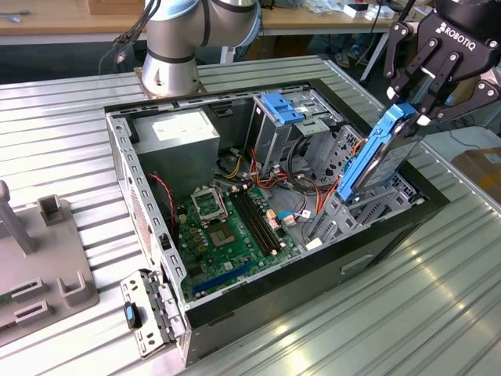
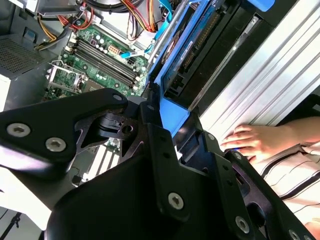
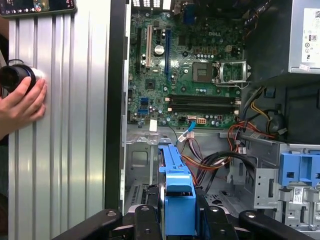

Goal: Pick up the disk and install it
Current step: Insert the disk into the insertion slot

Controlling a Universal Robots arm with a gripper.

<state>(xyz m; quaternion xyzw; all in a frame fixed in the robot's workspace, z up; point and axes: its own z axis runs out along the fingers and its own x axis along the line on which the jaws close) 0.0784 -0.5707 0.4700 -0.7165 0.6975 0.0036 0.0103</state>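
Observation:
My gripper (image 1: 415,110) is shut on the upper end of the disk (image 1: 382,159), a dark drive framed in bright blue rails. The disk hangs tilted, its lower end down among the grey drive bays (image 1: 344,204) at the open computer case's side, toward the exterior view's right. In the first wrist view the blue-railed disk (image 3: 176,192) runs edge-on from my gripper (image 3: 177,222) toward the case floor. The second wrist view has the disk (image 2: 200,45) stretching away from my black fingers (image 2: 155,135) over the case rim.
The open case (image 1: 391,231) holds a green motherboard (image 1: 235,227), a grey power supply (image 1: 176,133), a cage with a light-blue top (image 1: 286,106) and orange cables (image 3: 220,162). A person's hand (image 3: 20,100) rests on the ribbed table beside the case. A grey fixture (image 1: 39,258) stands at the exterior view's left.

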